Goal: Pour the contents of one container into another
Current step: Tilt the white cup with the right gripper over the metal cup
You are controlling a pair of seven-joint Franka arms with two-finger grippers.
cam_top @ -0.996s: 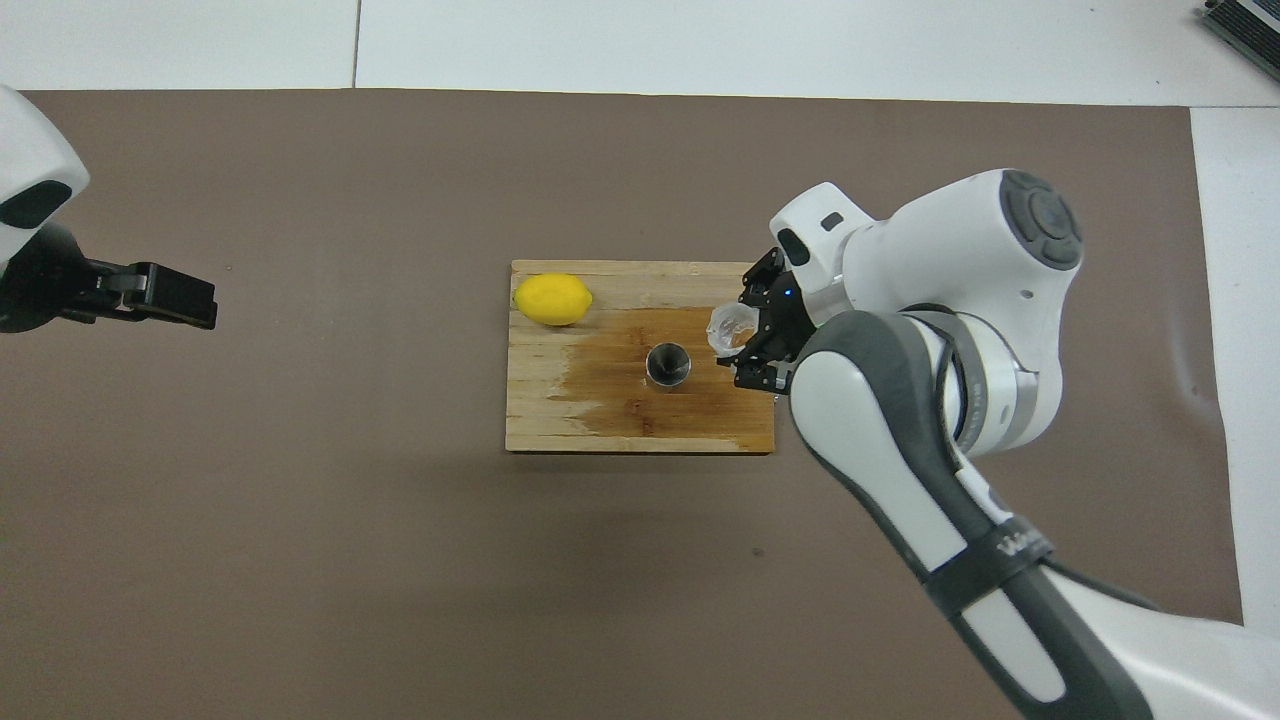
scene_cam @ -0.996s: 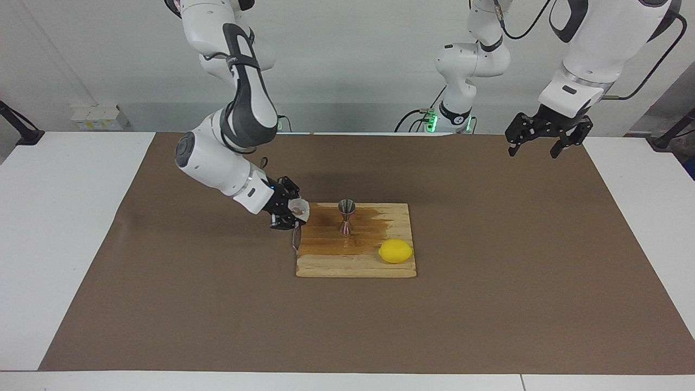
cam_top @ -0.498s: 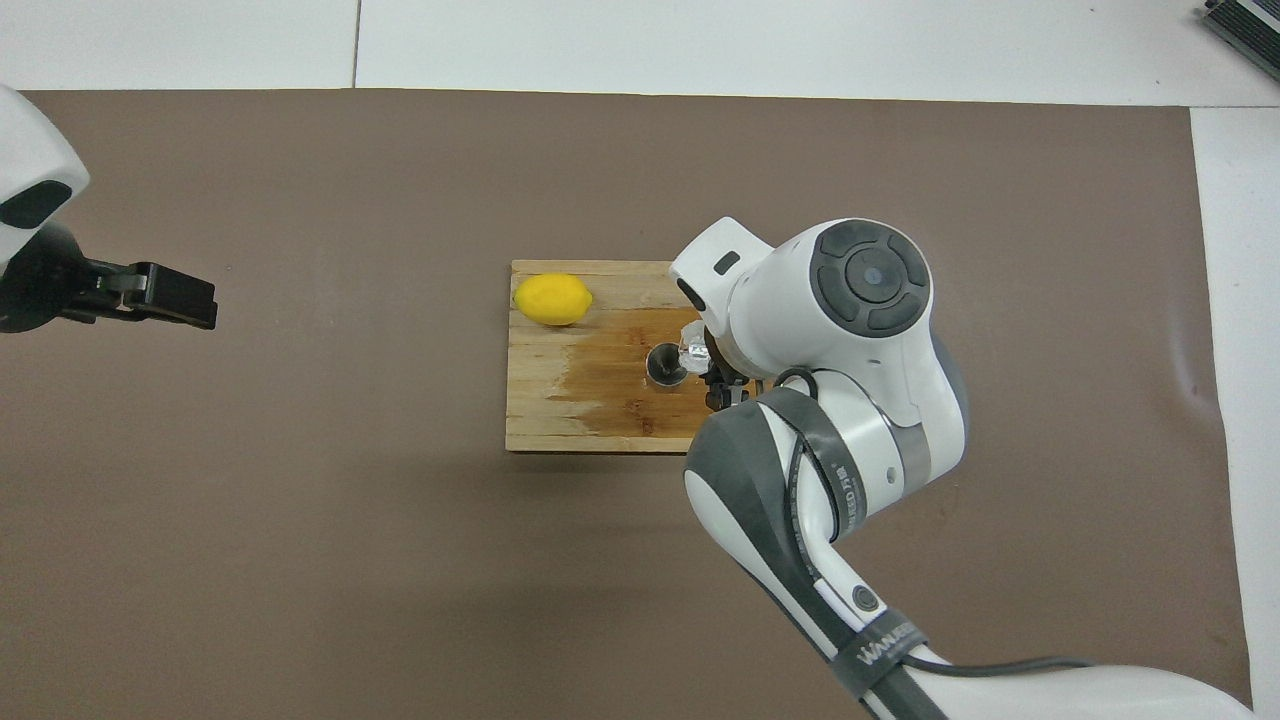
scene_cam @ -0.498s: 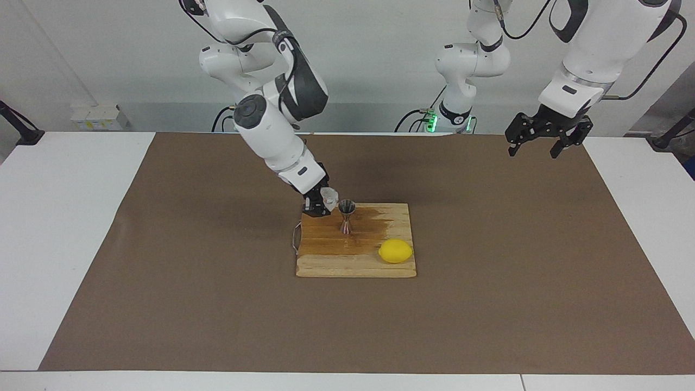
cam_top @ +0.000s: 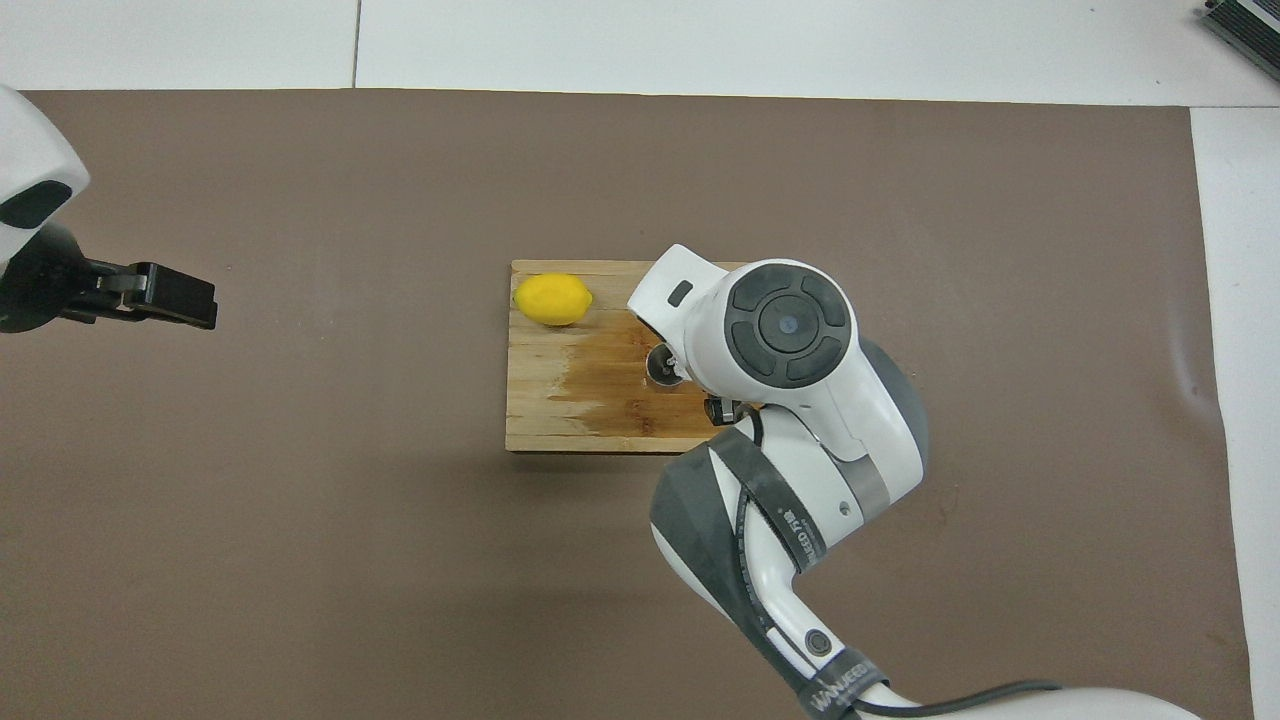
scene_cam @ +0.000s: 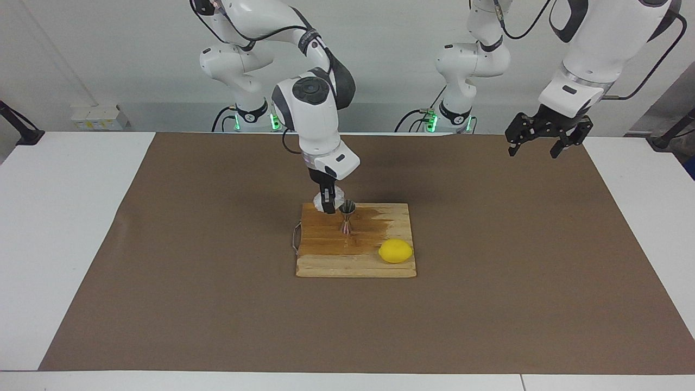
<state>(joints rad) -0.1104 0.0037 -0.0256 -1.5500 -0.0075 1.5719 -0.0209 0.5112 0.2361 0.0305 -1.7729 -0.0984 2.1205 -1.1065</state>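
The right gripper (scene_cam: 328,202) pinches the crinkled cup (scene_cam: 332,193) just above the board (scene_cam: 355,266). The steel jigger (scene_cam: 347,217) stands upright right beside the cup, toward the left arm's end, so tipping goes that way. The left gripper (scene_cam: 544,142) waits, spread, well apart.

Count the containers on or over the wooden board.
2. The steel jigger stands upright on the wooden board, nearer the robots than the lemon. The crinkled whitish cup is held by the right gripper right beside the jigger's rim.
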